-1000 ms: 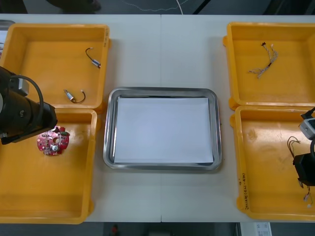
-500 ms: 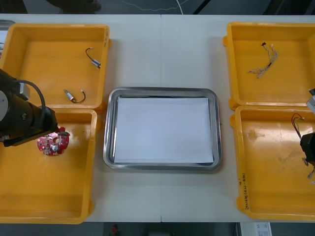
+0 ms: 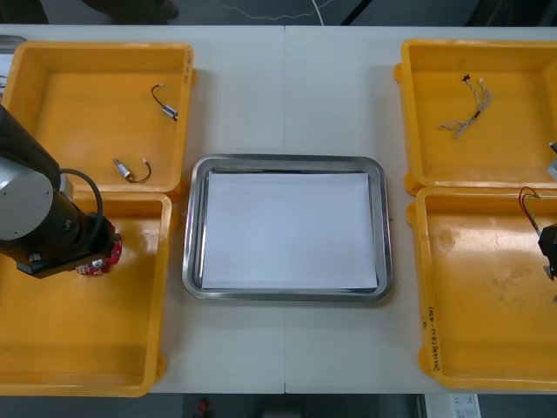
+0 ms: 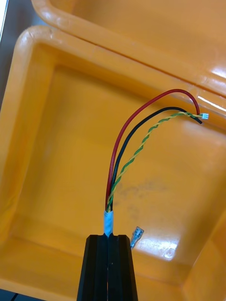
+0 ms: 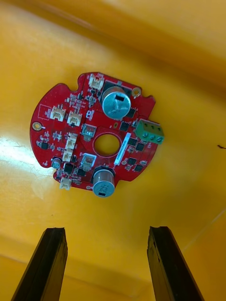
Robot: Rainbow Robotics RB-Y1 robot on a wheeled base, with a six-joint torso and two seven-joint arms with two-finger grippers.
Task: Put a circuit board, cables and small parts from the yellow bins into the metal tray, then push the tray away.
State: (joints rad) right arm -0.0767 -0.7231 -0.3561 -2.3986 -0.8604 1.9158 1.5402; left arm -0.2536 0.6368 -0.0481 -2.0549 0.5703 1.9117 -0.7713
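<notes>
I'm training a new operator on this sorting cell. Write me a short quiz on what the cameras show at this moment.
1. True or false: the right gripper is shut on a cable.
2. Where is the circuit board relative to the left gripper? A: clamped in it. B: lying in a yellow bin, ahead of the open gripper. C: hanging from the other gripper.
3. How many small metal parts lie in the far left bin?

Key: 1 true; 2 B; 3 two.
</notes>
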